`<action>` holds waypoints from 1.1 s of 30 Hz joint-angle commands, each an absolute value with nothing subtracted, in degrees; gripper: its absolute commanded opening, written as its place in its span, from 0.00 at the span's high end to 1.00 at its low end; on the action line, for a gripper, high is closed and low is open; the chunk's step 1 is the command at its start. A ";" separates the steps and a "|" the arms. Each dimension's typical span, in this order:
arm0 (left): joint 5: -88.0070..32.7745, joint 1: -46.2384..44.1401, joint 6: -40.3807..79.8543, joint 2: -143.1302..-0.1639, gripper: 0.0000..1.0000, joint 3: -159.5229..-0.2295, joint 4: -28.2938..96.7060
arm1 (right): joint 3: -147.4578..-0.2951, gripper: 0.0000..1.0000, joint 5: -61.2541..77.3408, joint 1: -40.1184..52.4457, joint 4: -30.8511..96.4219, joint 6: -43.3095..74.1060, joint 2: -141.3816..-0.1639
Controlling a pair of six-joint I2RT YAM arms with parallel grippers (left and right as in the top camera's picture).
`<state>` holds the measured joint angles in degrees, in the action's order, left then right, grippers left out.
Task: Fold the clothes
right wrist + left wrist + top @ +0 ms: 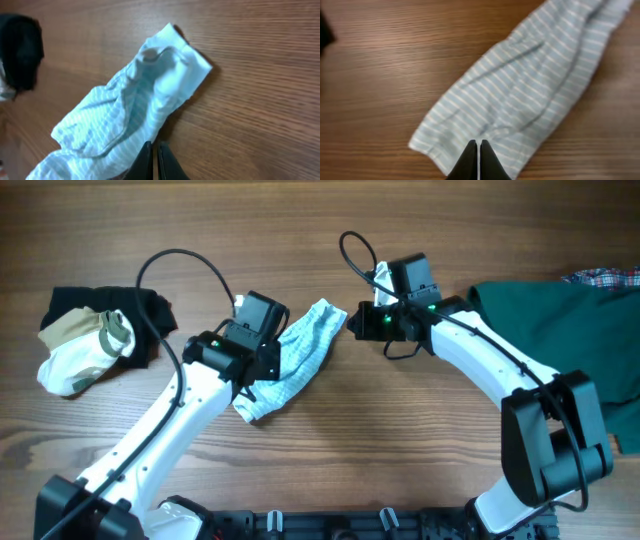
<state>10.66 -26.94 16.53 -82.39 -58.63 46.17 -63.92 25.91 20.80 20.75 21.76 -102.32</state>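
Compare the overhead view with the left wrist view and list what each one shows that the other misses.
Overhead only: the right arm, a dark green garment, a cream-and-white garment. Left wrist only: the left gripper, its fingers shut above the cloth. Both: the striped garment on the wooden table.

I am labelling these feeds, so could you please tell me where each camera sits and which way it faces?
Overhead: fixed above the table, facing down; shows the left arm, the right arm and the striped garment.
Left wrist: rides the left arm, facing down past the shut left claw, which hovers over the striped garment's edge.
Right wrist: rides the right arm, facing down past the shut right claw at its other end.
Shared: the striped garment, in all three.
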 commanded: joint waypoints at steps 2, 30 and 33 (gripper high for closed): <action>7.40 -28.82 13.02 -87.55 0.96 -59.09 44.40 | -64.38 0.96 23.57 24.21 18.41 23.09 -103.20; 6.24 -29.52 10.68 -92.27 0.96 -59.09 41.93 | -64.40 0.96 32.16 30.52 -3.60 34.52 -114.96; 6.24 -29.52 10.70 -92.27 0.96 -59.09 41.95 | -64.40 0.96 33.47 30.46 -10.96 37.32 -114.96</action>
